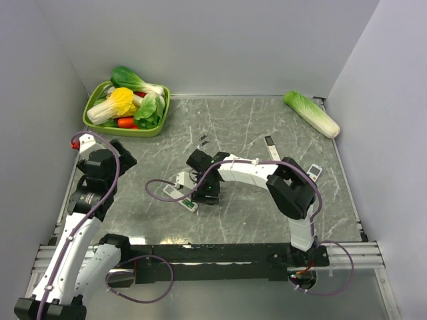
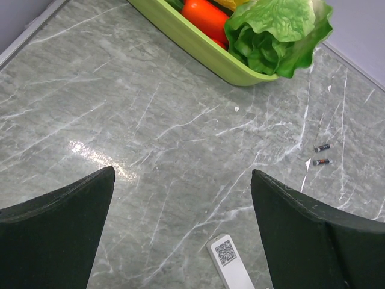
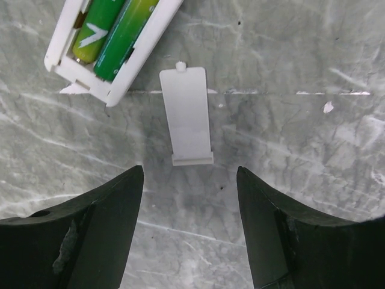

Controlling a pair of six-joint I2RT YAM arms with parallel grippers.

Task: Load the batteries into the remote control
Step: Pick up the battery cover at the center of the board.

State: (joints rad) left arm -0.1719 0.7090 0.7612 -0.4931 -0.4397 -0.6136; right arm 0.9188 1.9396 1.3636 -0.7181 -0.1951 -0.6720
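Note:
In the right wrist view the white remote control [image 3: 81,73] lies back up at the top left. Two green batteries [image 3: 114,30] sit side by side in its open recess. Its white battery cover [image 3: 187,117] lies flat on the table beside it, apart from it. My right gripper [image 3: 189,170] is open and empty, low over the table just short of the cover. In the top view it [image 1: 200,192] is at the table's middle, by the remote [image 1: 189,204]. My left gripper [image 2: 182,171] is open and empty, raised at the far left [image 1: 125,159].
A green tray [image 1: 100,124] of vegetables stands at the back left. Two tiny dark cells [image 2: 322,155] lie on the marble. The white remote control by my right gripper has a QR label [image 2: 228,265]. A black-ended remote [image 1: 272,148], a short remote [image 1: 313,172] and a cabbage [image 1: 311,113] lie right.

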